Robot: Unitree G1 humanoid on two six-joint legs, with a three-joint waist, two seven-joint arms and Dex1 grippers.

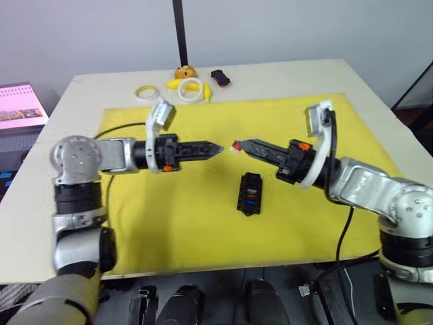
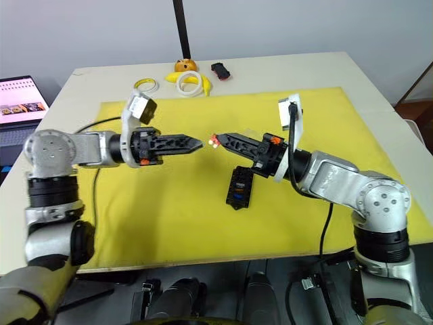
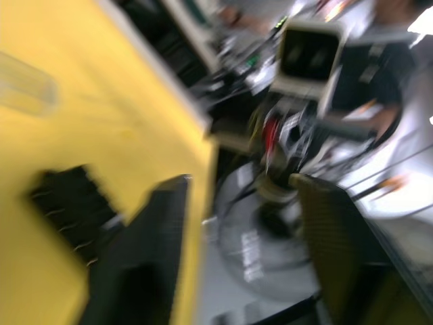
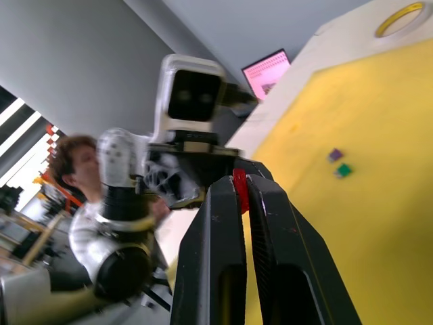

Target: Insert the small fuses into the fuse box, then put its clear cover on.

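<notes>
The black fuse box (image 1: 249, 193) lies mid-mat, with blue and orange fuses seated in its slots. My right gripper (image 1: 237, 145) hovers above the mat just beyond the box, shut on a small red fuse (image 4: 239, 181). Facing it tip to tip, a small gap away, is my left gripper (image 1: 218, 149). The left wrist view shows its fingers (image 3: 145, 257) spread apart with nothing between them. A purple fuse (image 4: 335, 155) and a green fuse (image 4: 344, 170) lie loose on the mat. The clear cover (image 3: 24, 88) rests on the mat beyond the fuse box (image 3: 67, 203).
The yellow mat (image 1: 169, 223) covers most of the table. At the far edge sit a yellow tape ring (image 1: 145, 91), a white tape ring (image 1: 191, 90), an orange object (image 1: 185, 71) and a black-and-red object (image 1: 220, 77). A laptop (image 1: 20, 105) stands to the left. A person (image 4: 74, 169) is nearby.
</notes>
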